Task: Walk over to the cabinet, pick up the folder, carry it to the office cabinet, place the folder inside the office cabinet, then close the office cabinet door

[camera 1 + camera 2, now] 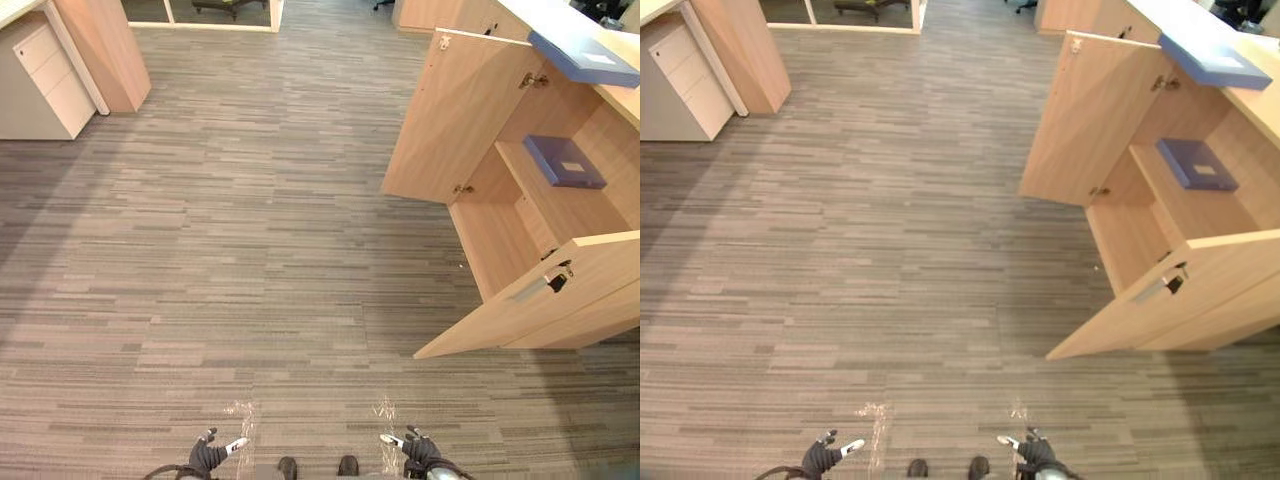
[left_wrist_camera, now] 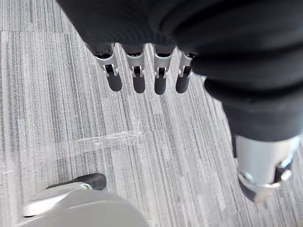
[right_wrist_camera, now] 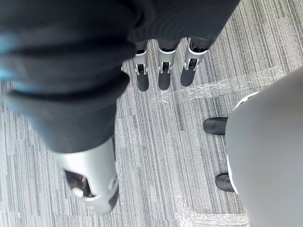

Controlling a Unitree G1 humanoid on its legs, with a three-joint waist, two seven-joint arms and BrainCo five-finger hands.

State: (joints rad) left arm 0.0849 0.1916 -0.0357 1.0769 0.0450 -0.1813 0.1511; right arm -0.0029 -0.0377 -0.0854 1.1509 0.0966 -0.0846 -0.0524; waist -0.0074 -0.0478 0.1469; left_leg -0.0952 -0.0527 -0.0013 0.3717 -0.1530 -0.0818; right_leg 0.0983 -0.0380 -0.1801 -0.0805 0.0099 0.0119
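Grey striped carpet (image 1: 250,250) covers the office floor, wide and bare between the robot and a light wooden cabinet (image 1: 490,235) at its right, whose 2 doors stand swung out. 1 flat blue folder (image 1: 585,57) lies on the cabinet's top, overhanging the front edge. A 2nd blue folder (image 1: 565,162) lies on the inner shelf. At the robot's sides the left hand (image 1: 208,455) and right hand (image 1: 420,452) hang low, fingers straight and released, holding nothing. Likely hazard: the near door (image 1: 540,300) juts into the approach path, so a direct walk could clip its corner with the right arm. A hasty grasp could also push the overhanging folder off. Open room lies to the left, as far as a white drawer unit (image 1: 45,75).
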